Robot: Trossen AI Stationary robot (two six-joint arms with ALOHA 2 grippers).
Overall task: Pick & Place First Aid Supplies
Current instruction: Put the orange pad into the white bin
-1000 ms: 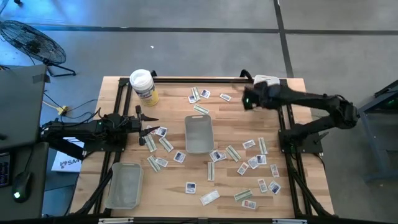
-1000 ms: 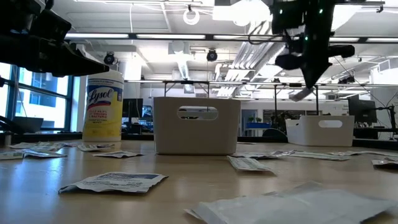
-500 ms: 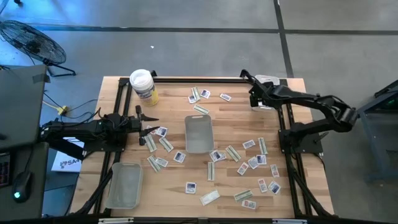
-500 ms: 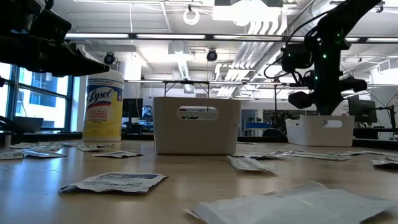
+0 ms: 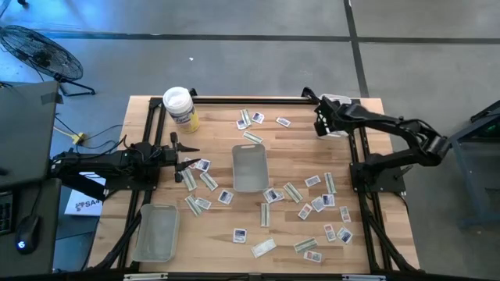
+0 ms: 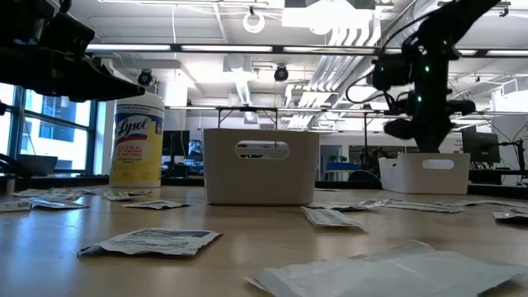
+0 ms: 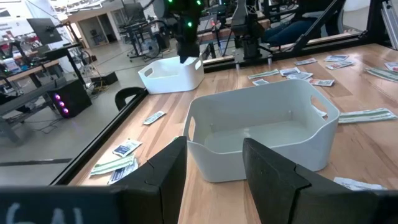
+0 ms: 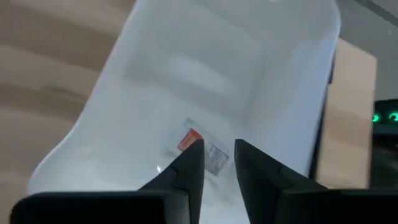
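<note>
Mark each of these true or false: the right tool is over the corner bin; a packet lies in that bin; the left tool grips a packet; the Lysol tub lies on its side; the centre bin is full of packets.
1. The right tool is over the corner bin. True.
2. A packet lies in that bin. True.
3. The left tool grips a packet. False: it is open and empty.
4. The Lysol tub lies on its side. False: it stands upright.
5. The centre bin is full of packets. False: none show inside.
</note>
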